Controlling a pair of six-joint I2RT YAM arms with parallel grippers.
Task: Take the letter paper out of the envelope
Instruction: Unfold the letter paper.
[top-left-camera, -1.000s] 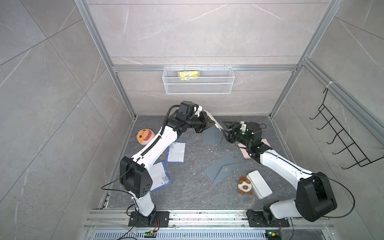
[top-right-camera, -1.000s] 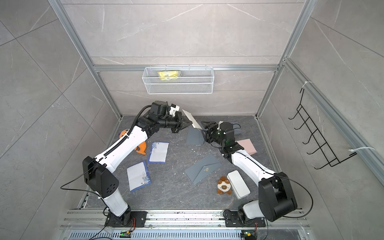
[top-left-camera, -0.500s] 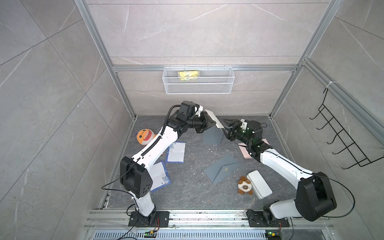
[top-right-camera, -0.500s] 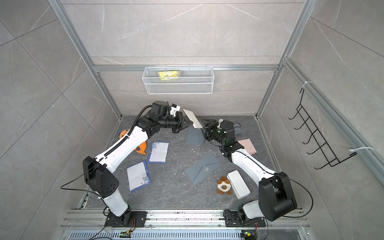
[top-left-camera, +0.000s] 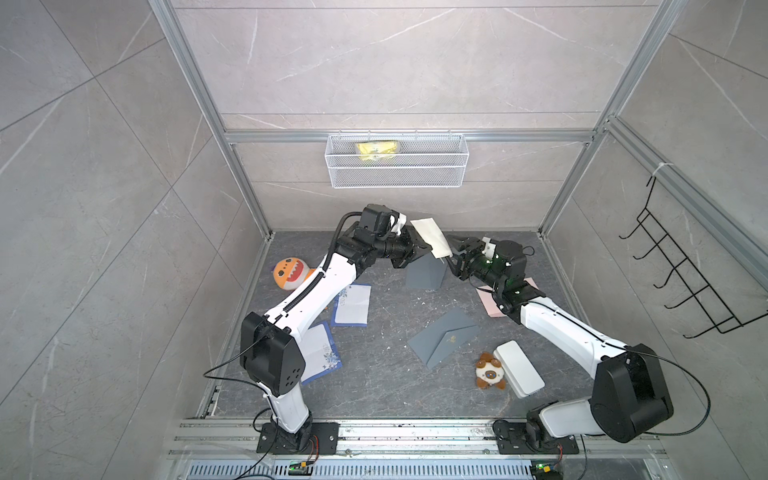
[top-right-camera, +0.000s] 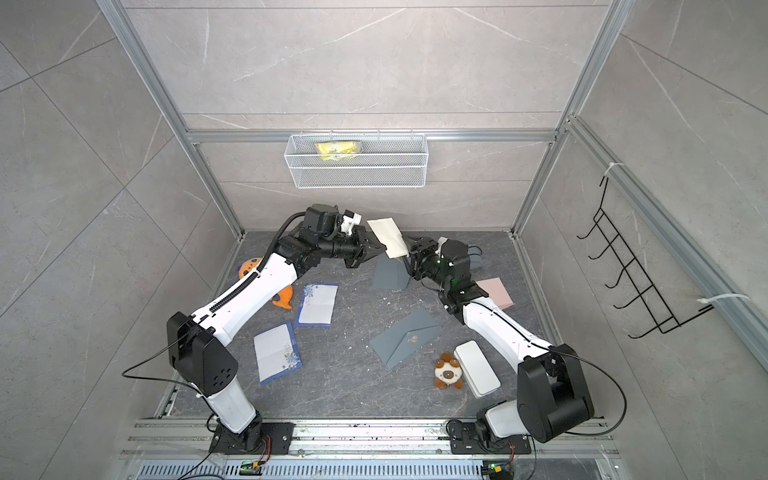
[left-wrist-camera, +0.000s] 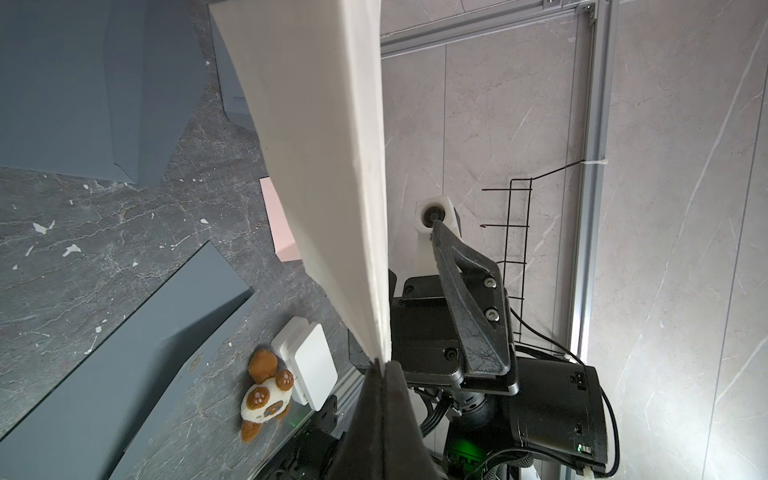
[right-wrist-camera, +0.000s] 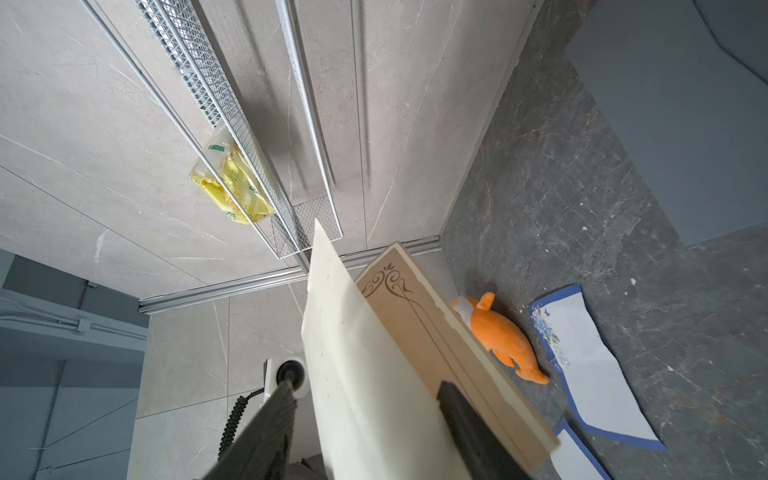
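Observation:
A cream envelope (top-left-camera: 432, 237) (top-right-camera: 388, 237) hangs in the air at the back of the cell in both top views. My left gripper (top-left-camera: 426, 248) (left-wrist-camera: 382, 365) is shut on one end of the envelope (left-wrist-camera: 324, 145). In the right wrist view a tan letter paper (right-wrist-camera: 415, 328) with a curled ornament sticks out beside the cream envelope wall (right-wrist-camera: 353, 374). My right gripper (top-left-camera: 451, 249) (right-wrist-camera: 365, 415) is open. Its jaws straddle the other end of envelope and paper. A gap shows between one of its fingers (right-wrist-camera: 266, 428) and the envelope.
On the dark floor lie two grey envelopes (top-left-camera: 426, 274) (top-left-camera: 444, 338), a pink sheet (top-left-camera: 498, 299), two blue-bordered sheets (top-left-camera: 353, 305) (top-left-camera: 322, 353), an orange plush (top-left-camera: 289, 272), a brown plush (top-left-camera: 490, 372) and a white box (top-left-camera: 519, 368). A wire basket (top-left-camera: 397, 166) hangs on the back wall, a hook rack (top-left-camera: 681, 274) on the right wall.
My right gripper has moved up to the envelope's free end, so its jaws now straddle it, and they have narrowed a little. The left gripper has stayed almost in place, but the envelope has turned to show its broad face.

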